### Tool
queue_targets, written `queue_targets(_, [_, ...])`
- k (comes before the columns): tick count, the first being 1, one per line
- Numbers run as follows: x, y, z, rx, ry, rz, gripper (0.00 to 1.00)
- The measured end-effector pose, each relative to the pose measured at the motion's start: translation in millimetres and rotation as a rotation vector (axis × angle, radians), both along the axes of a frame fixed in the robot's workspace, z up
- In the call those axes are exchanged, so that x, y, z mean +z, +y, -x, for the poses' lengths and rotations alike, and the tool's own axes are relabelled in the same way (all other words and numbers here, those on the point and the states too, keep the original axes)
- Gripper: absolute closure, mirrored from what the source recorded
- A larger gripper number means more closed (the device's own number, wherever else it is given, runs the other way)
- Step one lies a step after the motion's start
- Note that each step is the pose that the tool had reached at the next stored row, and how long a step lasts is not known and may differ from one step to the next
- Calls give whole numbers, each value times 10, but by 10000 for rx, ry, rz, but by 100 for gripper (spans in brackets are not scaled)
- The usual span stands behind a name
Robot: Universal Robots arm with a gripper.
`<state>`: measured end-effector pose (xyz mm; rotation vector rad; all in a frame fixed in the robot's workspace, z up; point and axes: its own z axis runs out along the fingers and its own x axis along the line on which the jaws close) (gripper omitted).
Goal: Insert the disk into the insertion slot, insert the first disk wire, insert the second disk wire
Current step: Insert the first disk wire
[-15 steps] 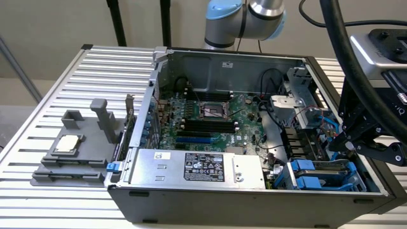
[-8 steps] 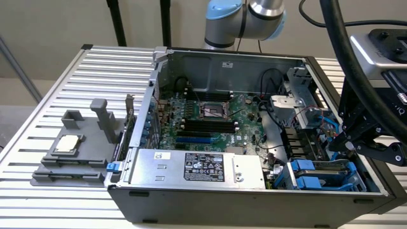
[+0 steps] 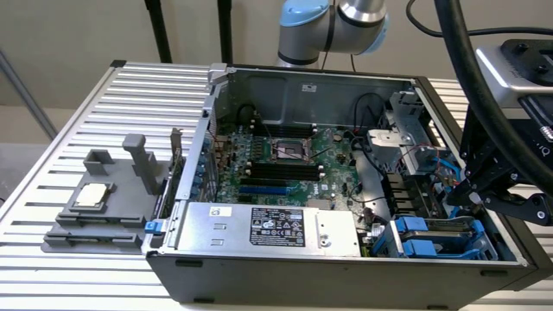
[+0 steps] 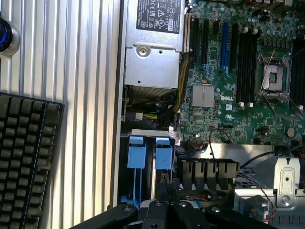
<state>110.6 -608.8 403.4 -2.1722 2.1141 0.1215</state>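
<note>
claw (image 3: 458,197): shut tight, nothing I can make out in it | insertion slot (image 3: 436,238): just below me, case corner at the exterior view's right; disk inside or not, I cannot tell | risk: my closed tips snag the loose wires (image 3: 429,157) beside the bay and drag one off.

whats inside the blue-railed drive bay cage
Blue latches and rails show inside the insertion slot. The shut gripper covers one end, so what sits there cannot be seen.

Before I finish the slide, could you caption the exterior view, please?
Open computer case on a ribbed table, shut gripper over the blue-railed drive bay.
</note>
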Motion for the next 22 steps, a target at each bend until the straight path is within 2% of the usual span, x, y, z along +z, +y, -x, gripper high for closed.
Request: queue_targets(22, [0, 0, 0, 0, 0, 0, 87])
